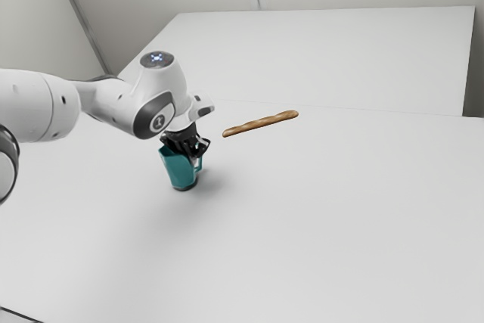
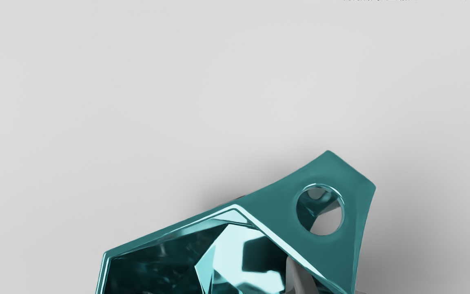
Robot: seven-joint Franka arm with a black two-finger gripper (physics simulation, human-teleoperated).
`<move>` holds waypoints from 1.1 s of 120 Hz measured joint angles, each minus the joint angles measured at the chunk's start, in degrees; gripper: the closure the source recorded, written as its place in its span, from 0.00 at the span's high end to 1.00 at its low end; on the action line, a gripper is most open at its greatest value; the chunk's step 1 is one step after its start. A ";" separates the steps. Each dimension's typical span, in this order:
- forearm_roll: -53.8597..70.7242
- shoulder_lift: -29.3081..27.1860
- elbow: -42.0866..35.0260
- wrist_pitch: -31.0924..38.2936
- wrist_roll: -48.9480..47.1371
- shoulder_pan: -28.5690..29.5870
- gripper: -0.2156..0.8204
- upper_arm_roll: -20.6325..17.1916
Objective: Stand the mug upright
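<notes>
Exterior view: the teal, faceted, glossy mug (image 1: 178, 170) looks mouth-up and near upright on the white surface (image 1: 340, 217), the black two-finger end effector (image 1: 194, 156) at its rim; clenched or released, I cannot tell.
Wrist view: its mouth and holed handle show; flat seating is unclear, so good handling, I judge, means a level base and no sideways drag.

Items on the counter (image 1: 302, 225), two in all, of two kinds: one mug (image 1: 178, 170), one loaf (image 1: 261, 123). Handles (image 2: 351, 175): one, belonging to the mug. Arms (image 1: 41, 104): one, with one claw (image 1: 193, 153) to it. Counters carrying mug and loaf: one, shared by both.
</notes>
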 joint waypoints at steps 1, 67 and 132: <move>0.00 0.02 0.00 0.05 -0.05 0.00 0.03 0.00; -0.65 -4.33 -0.60 -0.60 -0.08 0.04 0.71 -0.06; -4.46 -10.41 13.58 -20.96 0.40 -0.89 0.79 -1.94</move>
